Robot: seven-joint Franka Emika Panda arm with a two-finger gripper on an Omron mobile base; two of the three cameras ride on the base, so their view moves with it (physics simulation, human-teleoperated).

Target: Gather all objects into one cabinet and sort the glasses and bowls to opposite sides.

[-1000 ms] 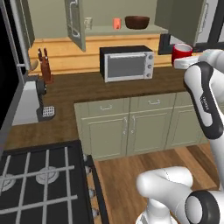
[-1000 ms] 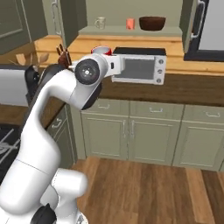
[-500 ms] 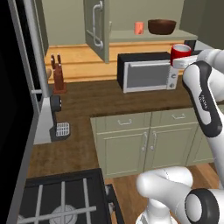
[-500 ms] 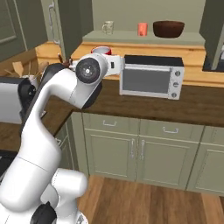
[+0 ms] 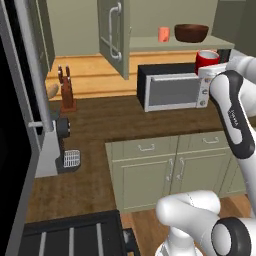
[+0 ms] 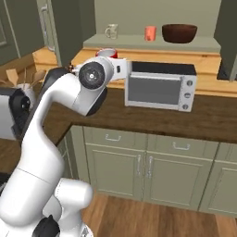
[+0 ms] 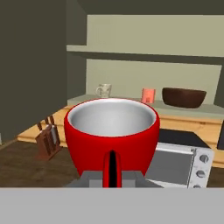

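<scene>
My gripper (image 5: 209, 69) is shut on the bright red cup (image 5: 206, 60), gripping its handle and holding it upright in the air, short of the toaster oven (image 5: 172, 90). From the hand, the red cup (image 7: 111, 131) looms close and is white inside. Ahead is the open cabinet, its pale shelf (image 6: 152, 43) carrying a mottled beige cup (image 6: 111, 31) at the left, a salmon-orange cup (image 6: 150, 33) in the middle and the dark brown bowl (image 6: 179, 33) at the right. The cabinet door (image 5: 114, 35) hangs open left of the shelf, with its curved handle (image 5: 116, 31) showing.
The toaster oven (image 6: 159, 86) stands on the dark wooden counter (image 5: 115, 120) directly under the shelf. A knife block (image 5: 66, 92) and a coffee machine (image 5: 59, 146) sit further left. Base cabinets (image 6: 148, 166) run below, and a stove (image 5: 75, 237) is at the lower left.
The whole picture has shifted and grown, so the base has driven; cabinet and toaster oven now sit larger and further right. The red cup stays held in the shut gripper.
</scene>
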